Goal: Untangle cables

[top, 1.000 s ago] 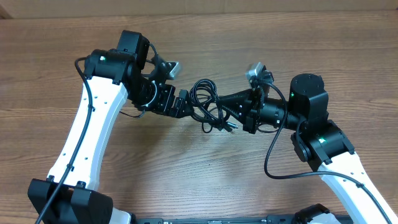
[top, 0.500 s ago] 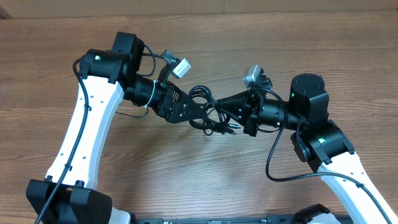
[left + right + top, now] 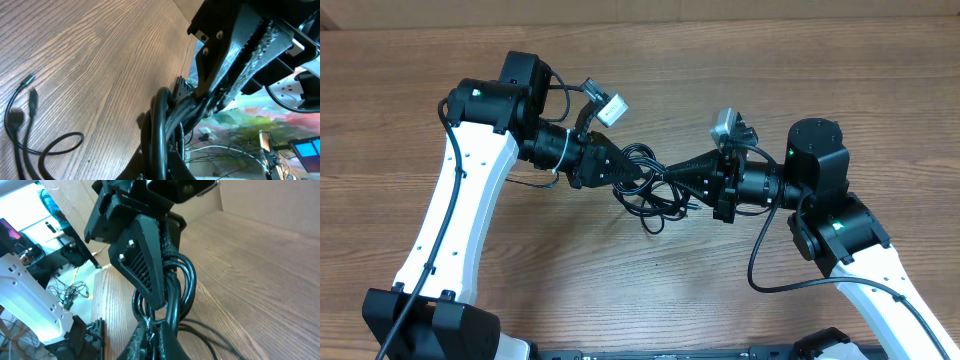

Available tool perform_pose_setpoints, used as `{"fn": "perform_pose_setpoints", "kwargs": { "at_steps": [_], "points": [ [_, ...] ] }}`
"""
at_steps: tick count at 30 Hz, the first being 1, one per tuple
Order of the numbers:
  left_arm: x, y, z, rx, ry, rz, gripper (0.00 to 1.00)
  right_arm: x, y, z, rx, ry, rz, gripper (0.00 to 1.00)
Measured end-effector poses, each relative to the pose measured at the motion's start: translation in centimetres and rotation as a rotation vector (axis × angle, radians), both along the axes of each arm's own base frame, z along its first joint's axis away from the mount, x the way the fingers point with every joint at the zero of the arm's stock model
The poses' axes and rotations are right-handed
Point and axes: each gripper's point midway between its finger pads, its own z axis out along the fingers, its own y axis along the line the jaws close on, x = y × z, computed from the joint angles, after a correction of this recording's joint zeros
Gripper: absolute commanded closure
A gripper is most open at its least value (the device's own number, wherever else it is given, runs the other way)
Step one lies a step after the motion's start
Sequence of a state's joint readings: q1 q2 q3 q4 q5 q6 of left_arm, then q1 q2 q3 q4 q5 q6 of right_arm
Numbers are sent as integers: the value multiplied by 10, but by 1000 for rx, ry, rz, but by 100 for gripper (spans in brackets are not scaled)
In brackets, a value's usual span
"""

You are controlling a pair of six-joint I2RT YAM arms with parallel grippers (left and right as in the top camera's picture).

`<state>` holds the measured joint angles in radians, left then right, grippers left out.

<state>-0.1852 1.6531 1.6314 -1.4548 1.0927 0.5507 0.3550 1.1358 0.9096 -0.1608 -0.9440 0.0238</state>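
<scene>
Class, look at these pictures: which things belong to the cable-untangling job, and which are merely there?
Part of the job: cables, bunched between the arms; left gripper, jaws shut on them; right gripper, likewise.
Merely there: wooden table; thick arm wires.

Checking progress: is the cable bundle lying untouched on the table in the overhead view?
No, the left arm's fingers and the right arm's fingers are both closed on the cables from opposite sides.

Where the left end effector (image 3: pixel 645 174) and right end effector (image 3: pixel 676 176) meet, the cables (image 3: pixel 642 203) are in plain view.
</scene>
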Motion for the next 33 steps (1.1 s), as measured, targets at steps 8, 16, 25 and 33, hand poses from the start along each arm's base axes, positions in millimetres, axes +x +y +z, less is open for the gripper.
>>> {"fn": "perform_pose_setpoints", "kwargs": {
  "at_steps": [8, 16, 25, 33],
  "points": [
    [3, 3, -6, 35, -21, 2, 96, 5, -10, -32, -86, 176, -106, 26],
    [12, 10, -19, 129, -21, 44, 96, 20, -38, -77, -226, 390, -365, 27],
    [15, 13, -23, 167, 26, 91, 96, 16, -49, -94, -280, 471, -428, 36],
    [17, 17, -29, 212, 31, 108, 96, 9, -41, -89, -251, 481, -369, 35]
  ]
}}
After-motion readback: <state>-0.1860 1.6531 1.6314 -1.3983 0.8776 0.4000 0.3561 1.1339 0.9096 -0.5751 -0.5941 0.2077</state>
